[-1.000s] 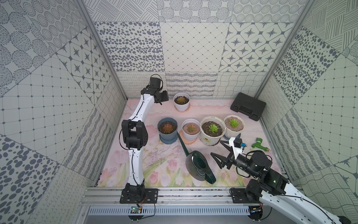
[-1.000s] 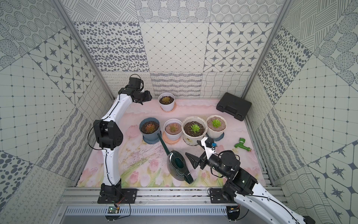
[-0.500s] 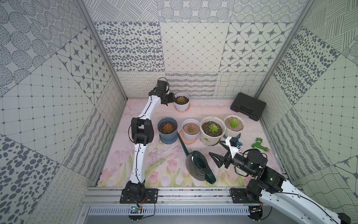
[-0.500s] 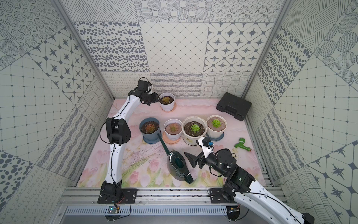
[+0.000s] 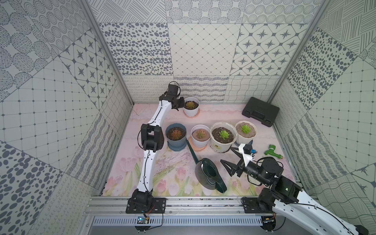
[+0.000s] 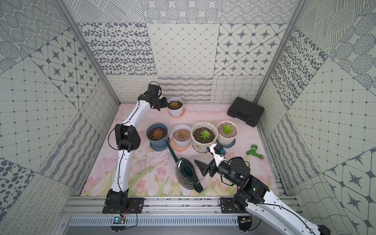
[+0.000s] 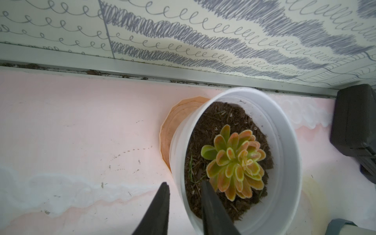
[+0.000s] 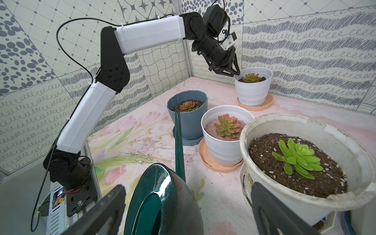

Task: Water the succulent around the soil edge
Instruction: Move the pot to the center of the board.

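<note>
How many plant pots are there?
5. One plain white pot at the back; four in a row: blue pot, small white pot, big cream pot, fluted pot.

Watering can (image 8: 173, 189) base cut by frame edge — black case (image 7: 354, 122) half out of left-wrist view.

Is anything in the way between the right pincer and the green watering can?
Nothing visible. The open right pincer sits just beside the watering can, facing it, with no object between them.
</note>
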Controlling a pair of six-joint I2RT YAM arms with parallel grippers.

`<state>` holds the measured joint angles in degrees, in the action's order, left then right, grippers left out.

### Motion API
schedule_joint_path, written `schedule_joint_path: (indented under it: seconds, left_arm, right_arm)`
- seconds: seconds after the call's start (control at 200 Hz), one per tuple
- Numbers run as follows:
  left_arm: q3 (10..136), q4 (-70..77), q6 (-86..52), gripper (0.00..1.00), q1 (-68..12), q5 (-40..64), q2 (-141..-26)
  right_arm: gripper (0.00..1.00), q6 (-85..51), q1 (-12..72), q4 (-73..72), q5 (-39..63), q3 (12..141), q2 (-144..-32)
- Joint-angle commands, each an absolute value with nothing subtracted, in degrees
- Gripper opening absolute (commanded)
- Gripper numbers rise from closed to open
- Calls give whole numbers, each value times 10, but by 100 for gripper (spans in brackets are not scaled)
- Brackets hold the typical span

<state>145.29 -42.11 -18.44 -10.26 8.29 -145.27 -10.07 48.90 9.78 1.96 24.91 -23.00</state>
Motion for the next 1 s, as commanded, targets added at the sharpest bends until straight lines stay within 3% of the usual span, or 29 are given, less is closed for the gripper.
schedule_joint_path:
  seconds: [0.0,0.285,0.62,0.996]
  left_arm:
    - [1465,-446,-186,27,-109,39,-1462]
    - [1476,-451,-190,24,-117,28,-1471]
    - [1491,-471,-200,6,-122,-5,-1480]
    - [1508,-553,-161,2,-114,-81,-1470]
  right_arm:
    - [98,-104,490,83,23,250,-212]
    - [98,-107,491,85,26,248,-199]
    - [98,-108,491,87,28,247,-193]
    - [98,-111,491,87,32,246,-189]
